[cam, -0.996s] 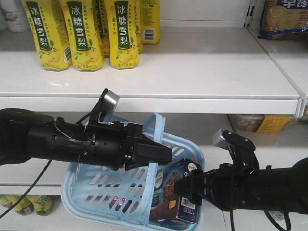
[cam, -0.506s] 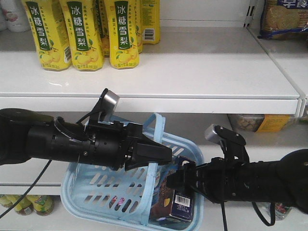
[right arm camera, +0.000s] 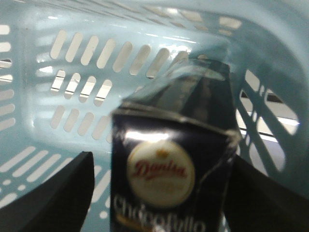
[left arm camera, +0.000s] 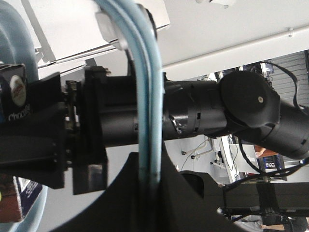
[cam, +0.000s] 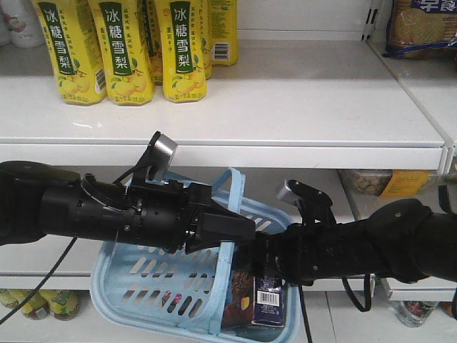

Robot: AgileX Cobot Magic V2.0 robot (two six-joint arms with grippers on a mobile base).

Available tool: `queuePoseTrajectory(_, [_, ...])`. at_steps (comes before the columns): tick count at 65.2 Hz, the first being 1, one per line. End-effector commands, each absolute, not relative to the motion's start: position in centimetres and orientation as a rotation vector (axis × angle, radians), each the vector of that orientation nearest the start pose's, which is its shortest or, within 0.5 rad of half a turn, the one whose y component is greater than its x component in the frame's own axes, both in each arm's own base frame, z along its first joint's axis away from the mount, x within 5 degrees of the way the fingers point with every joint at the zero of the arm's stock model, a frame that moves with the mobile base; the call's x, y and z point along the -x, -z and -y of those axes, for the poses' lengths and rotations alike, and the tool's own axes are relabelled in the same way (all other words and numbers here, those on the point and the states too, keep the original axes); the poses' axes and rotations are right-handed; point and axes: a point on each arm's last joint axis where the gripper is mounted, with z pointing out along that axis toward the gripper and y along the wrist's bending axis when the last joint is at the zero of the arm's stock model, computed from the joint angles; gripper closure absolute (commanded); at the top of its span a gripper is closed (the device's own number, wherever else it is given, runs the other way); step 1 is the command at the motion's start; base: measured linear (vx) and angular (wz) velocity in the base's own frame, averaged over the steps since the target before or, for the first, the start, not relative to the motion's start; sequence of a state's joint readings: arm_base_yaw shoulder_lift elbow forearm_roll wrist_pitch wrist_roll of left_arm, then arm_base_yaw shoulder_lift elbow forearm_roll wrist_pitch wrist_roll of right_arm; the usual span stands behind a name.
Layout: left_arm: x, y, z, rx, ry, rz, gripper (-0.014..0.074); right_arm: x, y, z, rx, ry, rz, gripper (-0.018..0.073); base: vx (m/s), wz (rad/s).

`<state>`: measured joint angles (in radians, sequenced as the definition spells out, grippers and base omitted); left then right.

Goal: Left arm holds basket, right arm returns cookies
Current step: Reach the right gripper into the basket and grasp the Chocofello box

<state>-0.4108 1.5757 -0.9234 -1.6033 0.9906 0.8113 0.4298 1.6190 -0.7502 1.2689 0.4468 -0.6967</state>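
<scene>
The right gripper (right arm camera: 164,193) is down inside the basket (cam: 125,282), and its jaws stand apart, one on each side of the cookie box (right arm camera: 164,145). In the right wrist view a strip of pale blue plastic shows between one of the dark fingers (right arm camera: 53,198) and the box. The other finger is right at the edge of the box, and the picture is too blurred to say if it touches. The box stands upright near the basket's right end wall, with its round white logo facing this camera.

The left gripper (cam: 239,230) is closed on the flat loop handle (cam: 234,187) of the basket. In the left wrist view the handle (left arm camera: 147,96) runs down between the dark fingers. The basket hangs from it, in front of the lower shelves.

From the front view, the right arm (cam: 357,246) comes in from the right and reaches over the basket's rim, with its grey block (cam: 289,189) on top. The cookie box (cam: 268,300) shows below it, barcode side outward. The left arm (cam: 93,211) comes in from the left, almost level, with a small silver camera block (cam: 163,150) above it.

Behind both arms is a white shelf (cam: 285,107). Yellow drink cartons stand at its left, and a biscuit packet (cam: 421,28) lies at the upper right.
</scene>
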Motion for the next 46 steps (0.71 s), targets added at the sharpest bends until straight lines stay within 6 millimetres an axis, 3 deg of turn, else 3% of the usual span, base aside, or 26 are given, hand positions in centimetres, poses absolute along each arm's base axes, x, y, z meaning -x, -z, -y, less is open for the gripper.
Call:
queuePoseTrajectory(1, [-25.7, -30.2, 19.1, -0.124, 1.831, -2.098, 0.0602, -26.2, -18.6, -16.3, 0.071, -0.934, -2.577, 0.0063, 0.00, 0.00])
queuePoseTrajectory(18, [-25.7, -30.2, 19.1, -0.124, 1.831, -2.098, 0.0602, -26.8, -16.5, -16.6, 0.107, -0.901, -2.646, 0.0103, 0.00, 0.00])
queuePoseTrajectory(46, [-25.7, -30.2, 19.1, -0.124, 1.831, -2.098, 0.0602, -26.8, -16.2, -16.5, 0.127, -0.888, -2.663, 0.0369, 0.00, 0.00])
